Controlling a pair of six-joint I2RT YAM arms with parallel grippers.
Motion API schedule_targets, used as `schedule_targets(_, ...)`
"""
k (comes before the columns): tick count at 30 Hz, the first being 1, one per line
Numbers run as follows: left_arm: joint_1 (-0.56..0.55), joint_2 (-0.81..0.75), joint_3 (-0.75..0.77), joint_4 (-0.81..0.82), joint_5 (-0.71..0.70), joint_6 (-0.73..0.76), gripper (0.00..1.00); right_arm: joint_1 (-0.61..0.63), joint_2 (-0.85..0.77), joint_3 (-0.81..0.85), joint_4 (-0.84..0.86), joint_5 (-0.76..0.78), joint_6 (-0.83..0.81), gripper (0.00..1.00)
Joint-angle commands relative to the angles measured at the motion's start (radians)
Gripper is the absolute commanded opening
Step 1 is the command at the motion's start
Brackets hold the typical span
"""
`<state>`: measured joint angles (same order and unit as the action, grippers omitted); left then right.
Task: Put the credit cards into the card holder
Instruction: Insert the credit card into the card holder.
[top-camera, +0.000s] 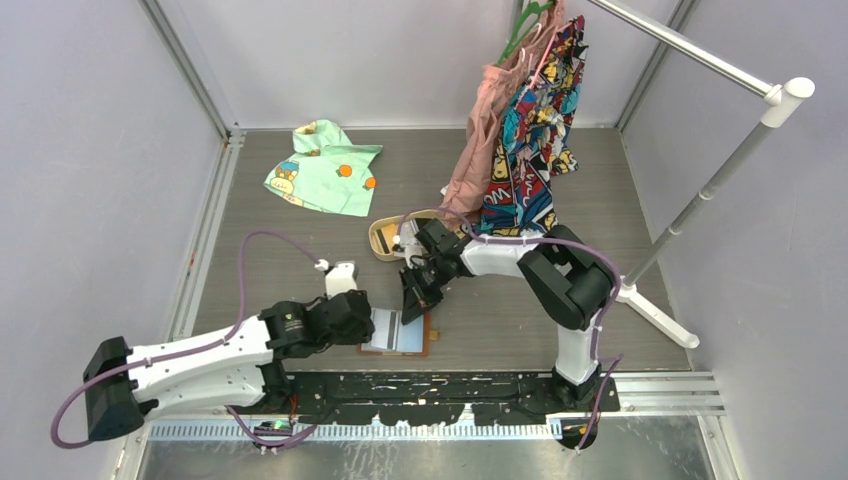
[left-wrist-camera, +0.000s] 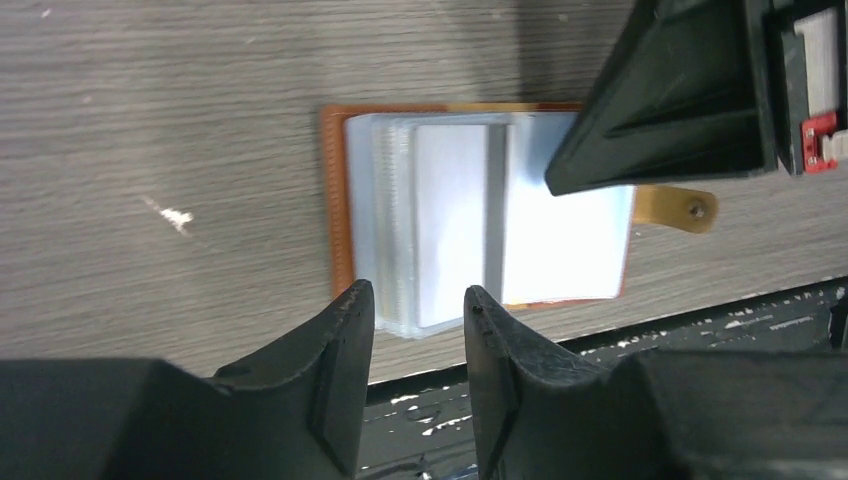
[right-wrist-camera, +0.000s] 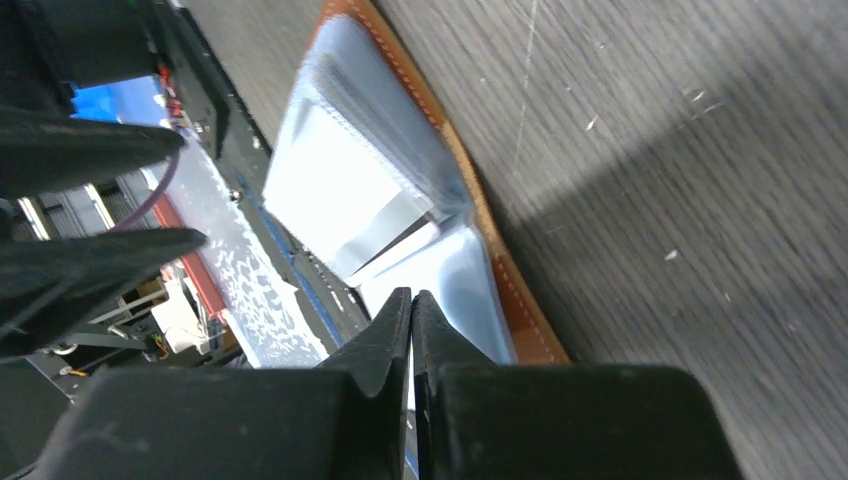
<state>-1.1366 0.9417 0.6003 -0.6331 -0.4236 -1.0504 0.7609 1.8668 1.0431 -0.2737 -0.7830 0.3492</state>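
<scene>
L gripper jaws narrowly apart at card holder edge; R gripper jaws closed above it.

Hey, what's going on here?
Two robot arms are at the open brown leather card holder with clear sleeves, near the front edge of the grey wood-grain table. The left hand is open at the sleeves' edge. The right hand is pinched shut over the holder; whether it grips a card can't be seen.
</scene>
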Motion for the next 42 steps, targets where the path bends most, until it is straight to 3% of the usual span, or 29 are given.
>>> schedule_targets(1,0.062,-0.077,-0.055,-0.063,0.041,-0.055,0.40,0.032,0.041,0.055,-0.018,0.056,-0.004,0.07)
schedule_targets(3,0.095,-0.084,-0.069,-0.079,0.059,-0.067,0.43,0.046,0.060,0.072,-0.017,0.059,0.001,0.07)
schedule_targets(8,0.148,-0.074,-0.103,-0.044,0.125,-0.080,0.68,0.050,0.073,0.096,-0.005,0.026,0.004,0.09)
schedule_targets(16,0.276,-0.097,-0.199,0.122,0.291,-0.069,0.79,0.041,0.091,0.115,-0.045,0.034,-0.026,0.10)
schedule_targets(29,0.328,0.010,-0.310,0.374,0.463,-0.121,0.74,0.029,0.122,0.130,-0.137,0.083,-0.075,0.10)
schedule_targets(34,0.337,0.057,-0.322,0.502,0.505,-0.133,0.61,0.028,0.137,0.131,-0.145,0.078,-0.075,0.10)
schedule_targets(42,0.337,-0.037,-0.273,0.581,0.496,-0.148,0.59,0.028,0.133,0.133,-0.148,0.059,-0.075,0.10)
